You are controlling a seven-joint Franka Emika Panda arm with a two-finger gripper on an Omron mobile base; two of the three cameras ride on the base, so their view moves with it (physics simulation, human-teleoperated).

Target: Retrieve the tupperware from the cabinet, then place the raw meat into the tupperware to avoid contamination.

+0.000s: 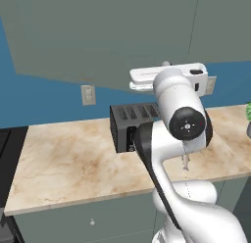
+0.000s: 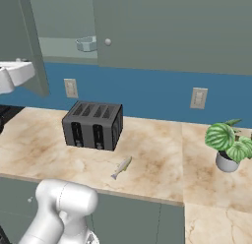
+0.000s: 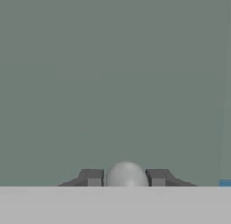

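1. Up at the wall cabinet (image 2: 162, 31), the pincer (image 3: 125, 178) is clenched on a small round pale knob (image 3: 126, 174); in the hand view both dark fingertips (image 3: 92, 177) sit either side of the knob with the flat grey-green door face behind it.
2. Left door (image 2: 27, 46) of the cabinet stands swung out, seen in both base views; the white hand (image 1: 169, 76) is level with its lower edge.
3. Step in hand, by my read: opening the cabinet to get at the tupperware. Retrieval not yet done.
4. Tupperware (image 2: 86, 43): pale blue-grey, octagonal rim, sitting on the cabinet's bottom shelf in the opened bay, just left of the closed right door's knob (image 2: 108, 42).
5. Raw meat, a small silvery fish (image 2: 121, 167): lying flat on the marble counter (image 2: 162, 154), near the front edge, in front and to the right of the dark four-slot toaster (image 2: 93, 124). Well apart from the tupperware.
6. Potted plant (image 2: 227, 144) far right on the counter, out of the work path.
7. Next move likely calls for: letting go of the knob, backing clear of the door, then reaching into the open bay for the tupperware.
8. Risk: the container is shallow and translucent, so the grasp probably has to take the rim; swung door sits close to the arm's path.
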